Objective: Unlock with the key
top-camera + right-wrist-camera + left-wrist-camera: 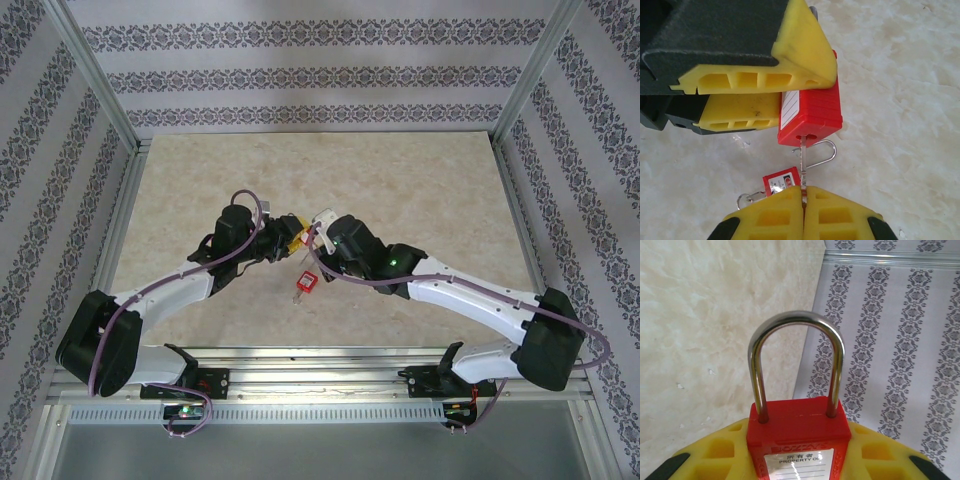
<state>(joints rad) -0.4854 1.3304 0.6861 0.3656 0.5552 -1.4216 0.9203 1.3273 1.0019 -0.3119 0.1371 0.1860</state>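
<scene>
In the right wrist view, our right claw has its two yellow fingers pressed together on the bow of the key, pinching it with no gap that we can see. The key's thin blade runs straight out from the fingertips and enters the keyhole in the bottom face of the red lock. How deep it sits we cannot tell.

A second red padlock with a steel shackle lies on the desk below, loose and clear of the lock.

Our left claw comes in from the opposite side and clamps the lock body between its yellow fingers, holding it above the pale marbled desk. In the left wrist view the steel shackle points away from that claw, and both its legs are seated in the red body, so we judge the lock is not yet open.

What the next move turns on: the key's long axis lies in line with the lock body and with the right claw behind it. The turn should therefore be a roll of the right wrist about that line, while the left arm only braces the lock.
</scene>
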